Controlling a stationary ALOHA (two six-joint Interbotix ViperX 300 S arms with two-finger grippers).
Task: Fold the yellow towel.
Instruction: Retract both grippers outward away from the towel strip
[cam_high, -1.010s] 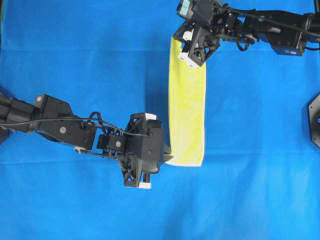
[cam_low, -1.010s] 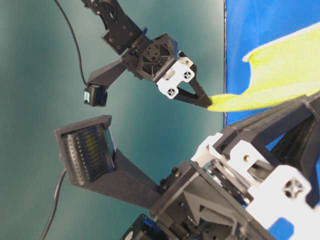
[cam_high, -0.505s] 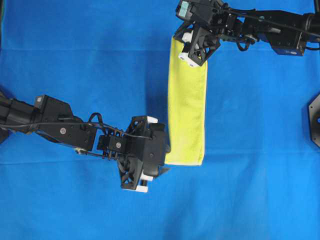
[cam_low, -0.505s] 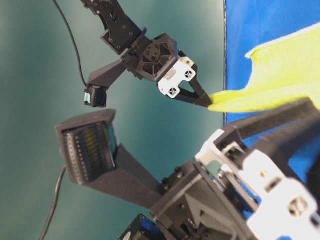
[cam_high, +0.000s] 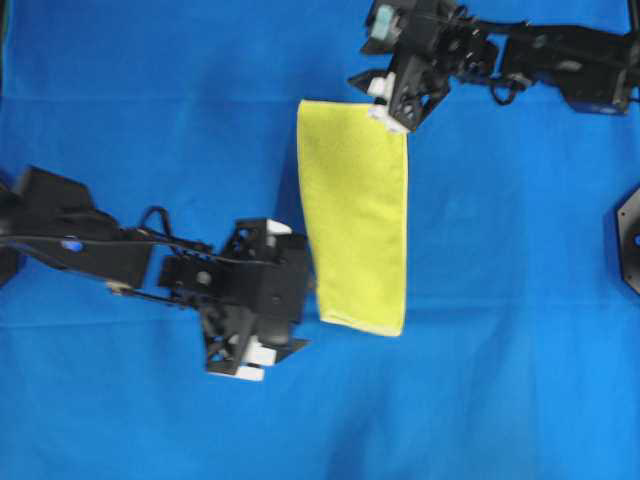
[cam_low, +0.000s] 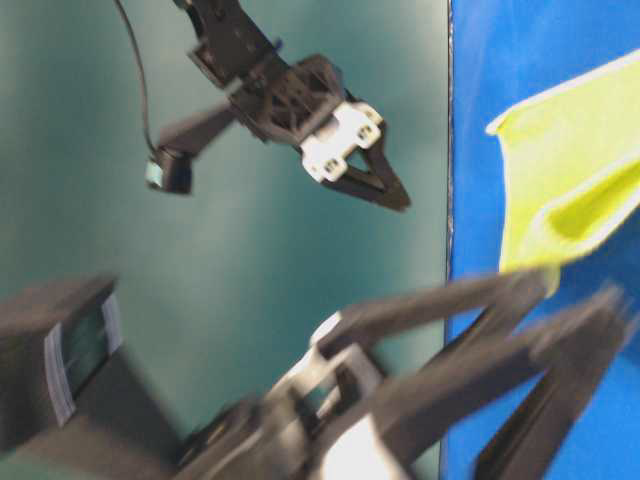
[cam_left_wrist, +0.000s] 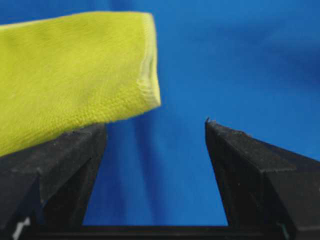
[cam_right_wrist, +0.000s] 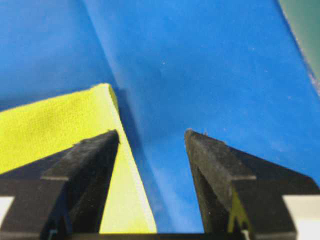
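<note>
Towel is still settling onto the blue cloth now, a long yellow strip running down the middle of the overhead view, folded over on itself with its long edges roughly lined up. A second ago both grippers were pinching its 2 ends; now both have let go. The left gripper sits just beside the near end with its jaws spread wide, nothing between them in its wrist view except blue surface, the towel's corner beyond the fingers. The right gripper stands at the far end, jaws likewise wide and empty, 1 finger over the towel's edge. The strip has also widened since the release.

That looks like a fold just released; I'd judge another fold across the length could follow if a smaller packet is wanted.

Around it there is little: a dark fixture at the right edge, well apart. Nothing blocks the towel itself
</note>
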